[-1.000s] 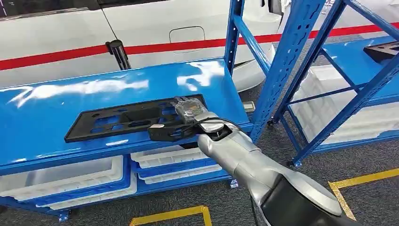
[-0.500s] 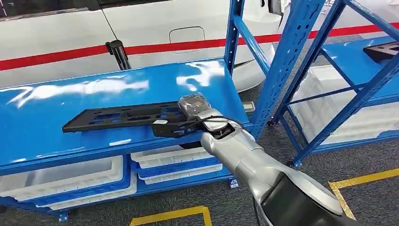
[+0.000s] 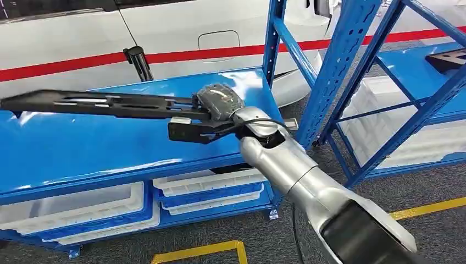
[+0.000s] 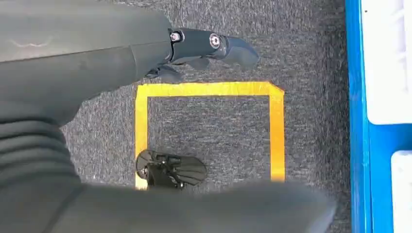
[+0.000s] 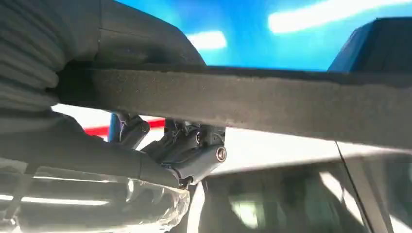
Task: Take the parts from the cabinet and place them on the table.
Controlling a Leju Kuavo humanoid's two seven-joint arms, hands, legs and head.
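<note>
Right hand (image 3: 215,104) grasps the near end of a long black panel (image 3: 104,103), its fingers wrapped around the panel's edge in the head view. From the hand the panel reaches far out toward the robot's left, held flat and seen nearly edge-on, lifted clear above the blue shelf (image 3: 110,148) with its cutouts showing as dark slots. In the right wrist view the same panel (image 5: 252,99) crosses the picture as a thick dark bar, with the hand's grey fingers (image 5: 194,155) curled beneath it and a bit of clear plastic wrap (image 5: 121,204) close by them. Behind the hand, the silver right arm (image 3: 308,187) runs back toward the robot's body. Just below the hand lies the glossy top of the shelf, and under that level sit white bins (image 3: 203,184) in blue trays. Beyond the hand stands a white vehicle with a red stripe (image 3: 165,33). To the hand's right rise the blue uprights of the rack (image 3: 340,60), and further right is a second blue shelf (image 3: 417,66) with another dark part (image 3: 448,58) on it.

Left hand (image 4: 214,46) hangs over grey carpet with its fingers loose and apart, holding nothing, beside a square of yellow floor tape (image 4: 209,90).
</note>
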